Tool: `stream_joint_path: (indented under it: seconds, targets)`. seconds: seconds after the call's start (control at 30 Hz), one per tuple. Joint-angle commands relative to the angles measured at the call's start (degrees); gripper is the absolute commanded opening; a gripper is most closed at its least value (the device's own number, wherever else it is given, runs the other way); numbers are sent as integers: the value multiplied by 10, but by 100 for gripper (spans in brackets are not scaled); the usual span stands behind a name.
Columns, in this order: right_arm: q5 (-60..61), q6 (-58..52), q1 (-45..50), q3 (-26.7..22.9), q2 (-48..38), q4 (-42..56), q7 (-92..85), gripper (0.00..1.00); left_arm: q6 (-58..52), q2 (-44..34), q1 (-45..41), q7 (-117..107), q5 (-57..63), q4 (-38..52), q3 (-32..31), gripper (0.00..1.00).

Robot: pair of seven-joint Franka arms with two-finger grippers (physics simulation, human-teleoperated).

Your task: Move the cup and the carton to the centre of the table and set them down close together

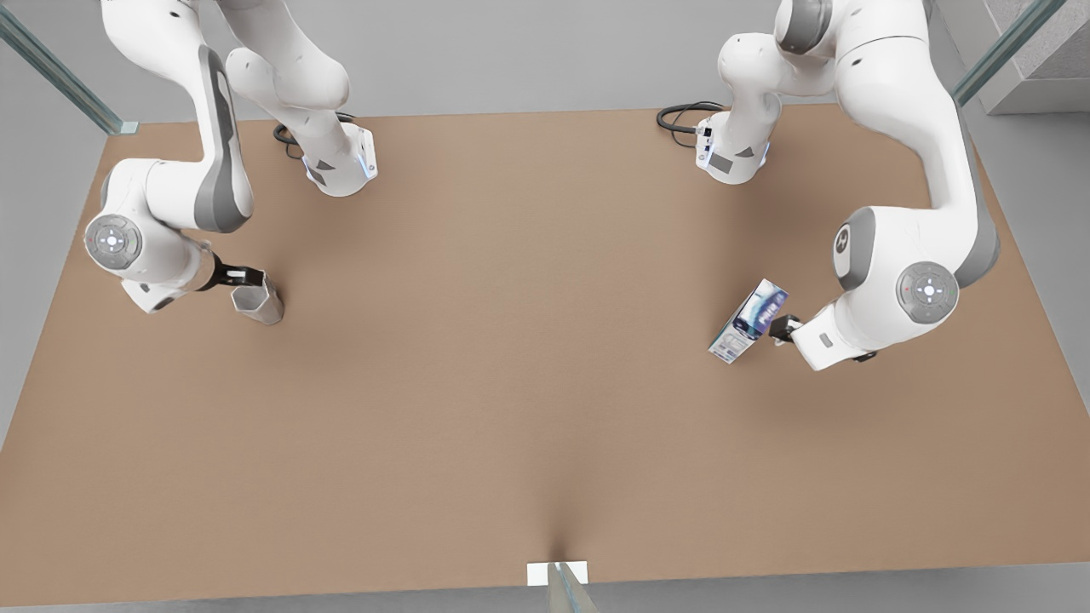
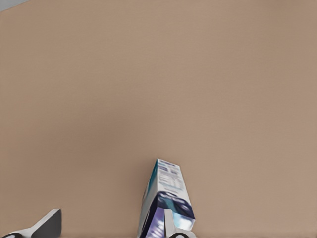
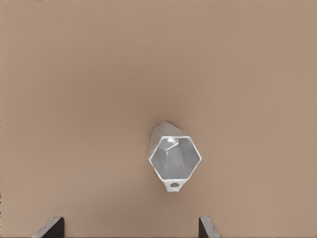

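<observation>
The white tag (image 1: 558, 573) sits at the near edge of the table (image 1: 511, 358). Farther back, the left gripper (image 1: 782, 327) is open beside the carton (image 1: 748, 321) on the front view's right. The right gripper (image 1: 249, 277) is wide open by the cup (image 1: 256, 300), well apart.

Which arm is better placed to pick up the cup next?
Right. The right gripper sits beside the cup at the front view's left, fingers open; the left gripper is far off by the carton.
</observation>
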Motion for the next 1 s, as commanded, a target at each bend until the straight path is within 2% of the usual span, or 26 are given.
stream_joint_path:
  seconds: [0.0,0.03,0.23,0.33,0.4,0.77,0.97]
  targets:
    - [1,0,-9,0,3,5,0,100,0,2,0,0,-1,0,0,100]
    - [3,0,-4,1,27,24,13,100,0,5,0,0,-1,0,-1,100]
    - [4,13,-2,-2,43,22,13,100,0,19,0,0,-1,1,0,100]
    - [3,52,-3,-20,39,-26,4,100,1,26,1,3,-1,1,0,100]
    - [3,101,-4,-52,35,-76,-28,100,1,26,1,3,-1,3,0,100]
    - [2,112,-27,-121,38,-72,-109,100,-1,-10,0,1,0,3,3,100]
    - [-2,138,-43,-135,43,-73,-125,100,-1,-1,1,0,0,3,3,100]
